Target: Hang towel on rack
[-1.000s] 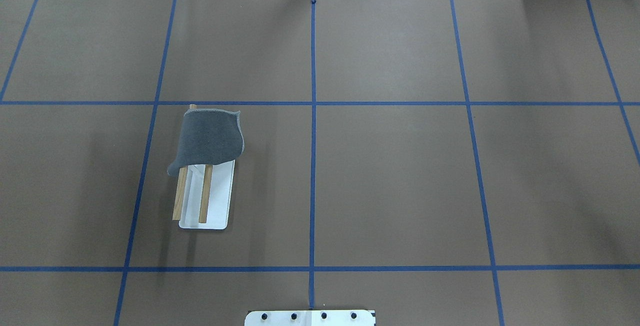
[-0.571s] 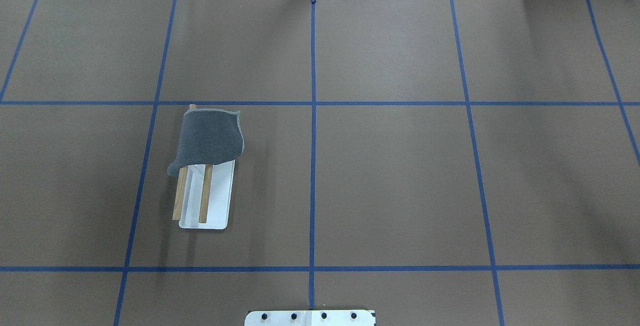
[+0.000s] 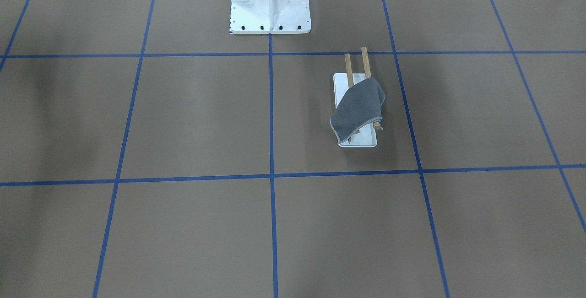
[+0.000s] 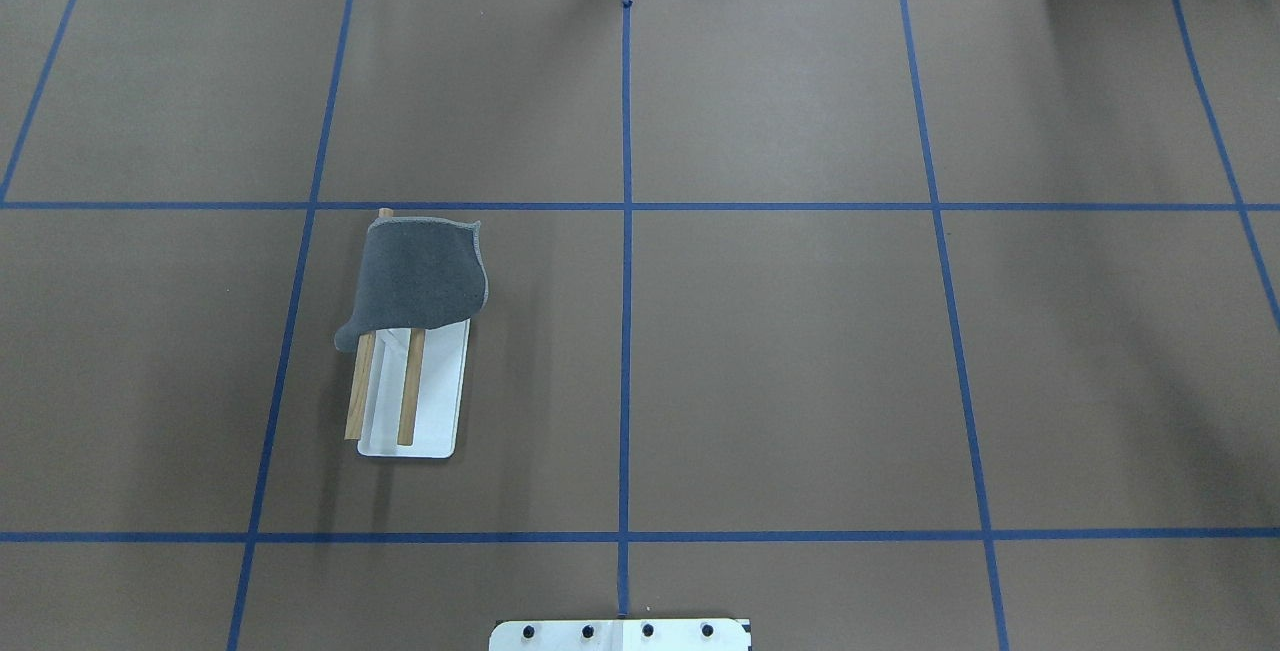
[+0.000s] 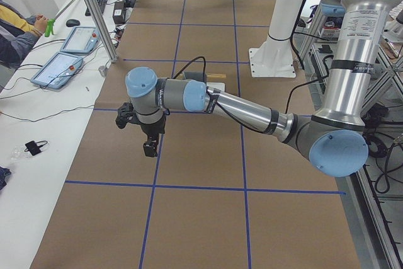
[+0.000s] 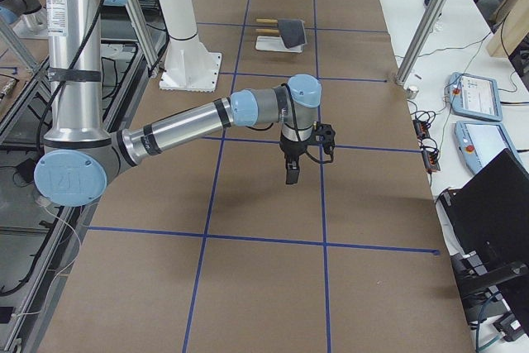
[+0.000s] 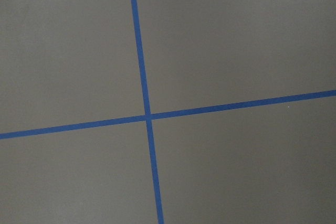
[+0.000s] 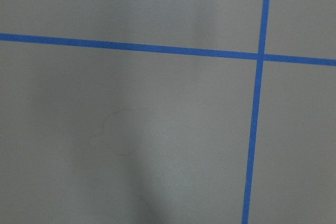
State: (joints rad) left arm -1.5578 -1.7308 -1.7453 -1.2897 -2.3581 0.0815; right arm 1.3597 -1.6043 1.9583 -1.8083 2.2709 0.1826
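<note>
Left of centre overhead, the towel (image 4: 420, 271) drapes across both dowels (image 4: 410, 386) of the rack (image 4: 440, 401), long axis running up-frame. Left hand (image 5: 149, 145) hangs nearer, right hand (image 6: 291, 171) farther; open or closed, I can't tell.

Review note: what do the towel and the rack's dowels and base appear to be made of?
The towel looks like soft matte dark grey cloth: it drapes limply, with a lighter stitched edge. The dowels are dull light brown, likely bare wood; grain too small to see. The base is smooth flat white, plastic or painted board; I cannot tell which.
</note>
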